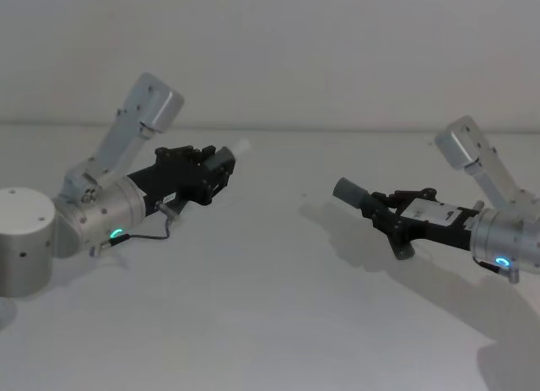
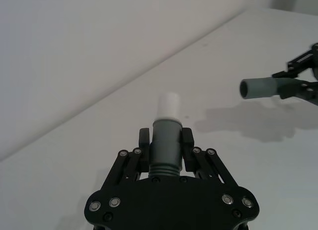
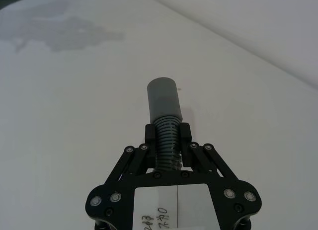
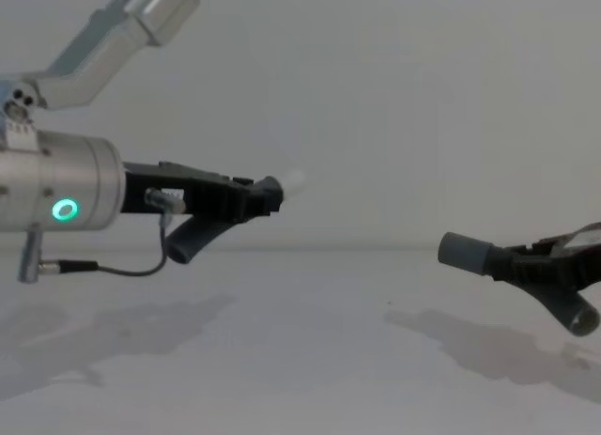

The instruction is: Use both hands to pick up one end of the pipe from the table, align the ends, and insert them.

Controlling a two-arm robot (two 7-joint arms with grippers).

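Left end effector (image 2: 165, 139) pinches its pipe piece (image 2: 165, 153) just behind the pale tip (image 2: 168, 105). Right end effector (image 3: 167, 133) clamps the ribbed piece (image 3: 166, 143) behind the grey sleeve (image 3: 164, 98). Both ends hang above the surface (image 1: 253, 323) (well apart), seemingly facing each other.

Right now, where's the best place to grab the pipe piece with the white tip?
Probably the grey collar just behind the white tip, pinched from both sides, as the left gripper does. That part is round and smooth, and the tip then pokes out bare, free to slide into the grey sleeve of the other pipe piece in the right gripper.
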